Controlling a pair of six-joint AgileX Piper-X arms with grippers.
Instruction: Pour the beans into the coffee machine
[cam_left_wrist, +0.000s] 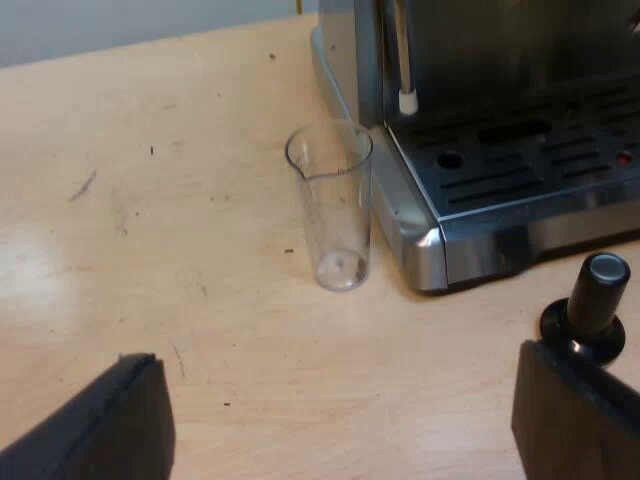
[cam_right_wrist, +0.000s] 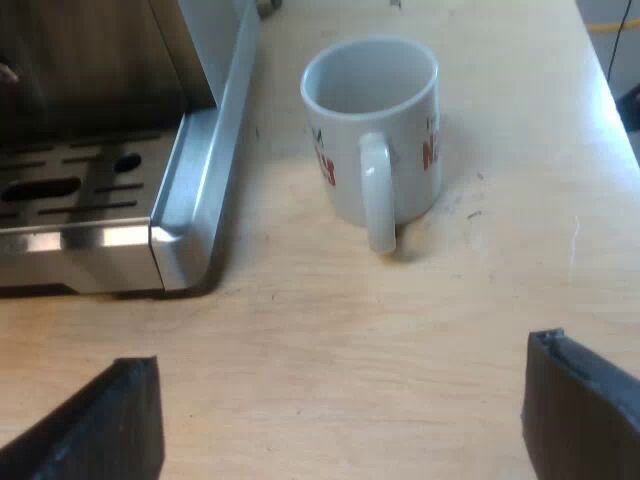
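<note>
Clear measuring glass (cam_left_wrist: 331, 205), probably light and slippery, wants a mid-wall pinch at three and nine o'clock from my wide-open, empty left gripper (cam_left_wrist: 335, 395).

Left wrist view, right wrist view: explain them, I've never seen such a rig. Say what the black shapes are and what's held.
Each picture is taken from one arm's wrist, looking past that arm's gripper. The black blocks are fingers: the left gripper in the left wrist view, the right gripper in the right, both open and holding nothing. On the table, the left view shows an empty-looking measuring glass beside the espresso machine, and a tamper with a black knob. The right view shows a white mug near the machine.
</note>
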